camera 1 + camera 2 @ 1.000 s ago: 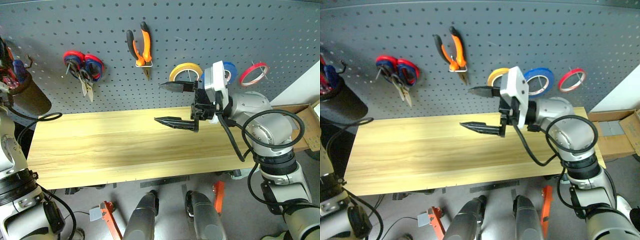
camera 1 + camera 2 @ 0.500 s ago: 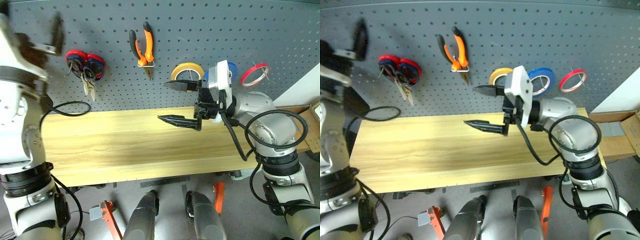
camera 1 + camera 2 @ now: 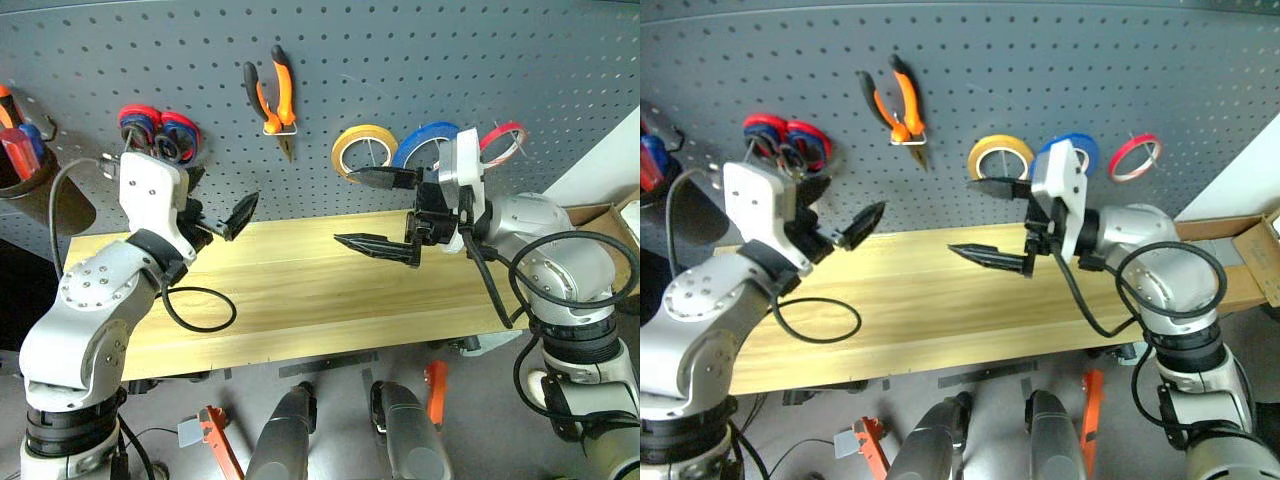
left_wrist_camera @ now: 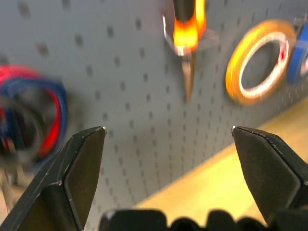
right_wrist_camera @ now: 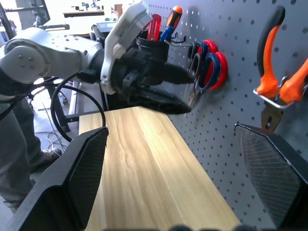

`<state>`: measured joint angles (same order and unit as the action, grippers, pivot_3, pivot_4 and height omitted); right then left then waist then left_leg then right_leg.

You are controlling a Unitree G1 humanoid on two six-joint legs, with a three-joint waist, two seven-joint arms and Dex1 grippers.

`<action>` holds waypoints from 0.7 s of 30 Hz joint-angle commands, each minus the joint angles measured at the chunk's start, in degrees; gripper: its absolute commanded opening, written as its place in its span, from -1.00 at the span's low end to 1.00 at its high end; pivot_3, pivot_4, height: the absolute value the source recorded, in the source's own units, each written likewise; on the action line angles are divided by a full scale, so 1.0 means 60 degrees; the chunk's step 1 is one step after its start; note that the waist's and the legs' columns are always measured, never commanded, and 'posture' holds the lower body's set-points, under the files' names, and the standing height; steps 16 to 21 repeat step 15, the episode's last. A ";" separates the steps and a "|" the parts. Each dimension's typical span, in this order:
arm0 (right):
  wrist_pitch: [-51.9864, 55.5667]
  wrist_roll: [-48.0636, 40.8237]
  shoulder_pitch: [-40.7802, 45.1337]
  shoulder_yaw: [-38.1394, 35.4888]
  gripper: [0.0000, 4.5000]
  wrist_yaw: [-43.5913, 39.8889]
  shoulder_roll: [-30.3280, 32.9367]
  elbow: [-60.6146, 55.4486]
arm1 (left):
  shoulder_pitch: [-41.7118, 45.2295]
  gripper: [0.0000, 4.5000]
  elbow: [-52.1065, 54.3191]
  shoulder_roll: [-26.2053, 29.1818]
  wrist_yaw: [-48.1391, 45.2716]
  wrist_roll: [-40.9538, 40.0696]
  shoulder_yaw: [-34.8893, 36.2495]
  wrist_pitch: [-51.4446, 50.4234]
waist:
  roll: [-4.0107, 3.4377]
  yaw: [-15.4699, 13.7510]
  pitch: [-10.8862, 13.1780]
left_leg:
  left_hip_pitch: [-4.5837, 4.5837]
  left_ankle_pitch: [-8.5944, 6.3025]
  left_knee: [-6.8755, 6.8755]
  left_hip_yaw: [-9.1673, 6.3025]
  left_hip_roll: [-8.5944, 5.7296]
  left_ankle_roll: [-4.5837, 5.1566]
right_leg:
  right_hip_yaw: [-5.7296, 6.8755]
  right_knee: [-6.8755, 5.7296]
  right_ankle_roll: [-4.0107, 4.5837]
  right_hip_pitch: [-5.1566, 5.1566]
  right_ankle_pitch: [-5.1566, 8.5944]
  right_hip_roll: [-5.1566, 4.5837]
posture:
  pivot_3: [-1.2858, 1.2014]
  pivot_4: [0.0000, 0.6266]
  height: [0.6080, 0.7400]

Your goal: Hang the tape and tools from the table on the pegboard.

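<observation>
On the dark grey pegboard (image 3: 420, 60) hang the orange-and-black pliers (image 3: 272, 92) and the blue tape (image 3: 425, 145). A red-handled screwdriver (image 5: 155, 26) stands in a black cup (image 5: 153, 45) at the board's left end. My left gripper (image 3: 215, 200) hovers open and level over the left end of the wooden table (image 3: 300, 290), pointing at the board below the pliers (image 4: 190, 29). My right gripper (image 3: 345, 208) hangs open over the table's middle, pointing left, with nothing between its fingers.
Red-and-blue scissors (image 3: 155, 135) with a dark loop beside them, a yellow tape (image 3: 365, 150) and a thin red tape (image 3: 503, 140) also hang on the board. A black cable (image 3: 190, 310) loops over the table. Orange-handled tools (image 3: 222, 440) lie on the floor below. A cardboard box (image 3: 610, 215) stands at right.
My left arm has swung down and to the right from the far left and now holds its gripper high over the table's left end. The right gripper has barely moved.
</observation>
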<state>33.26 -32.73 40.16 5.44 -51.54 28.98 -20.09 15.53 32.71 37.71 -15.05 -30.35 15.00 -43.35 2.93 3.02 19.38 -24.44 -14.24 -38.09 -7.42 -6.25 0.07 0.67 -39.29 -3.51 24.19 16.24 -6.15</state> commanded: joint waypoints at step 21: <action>-0.2035 0.1980 -0.3977 0.0115 1.00 0.2339 -0.0756 -0.0376 | -0.2696 0.99 -0.0929 -0.1421 0.0510 0.2311 -0.0448 0.2284 | -0.0104 -0.0116 -0.0619 | 0.0033 0.0000 0.0010 0.0006 -0.0002 -0.0001 | -0.0002 0.0003 0.0000 -0.0023 0.0000 0.0001 | -0.02 -0.37 1.00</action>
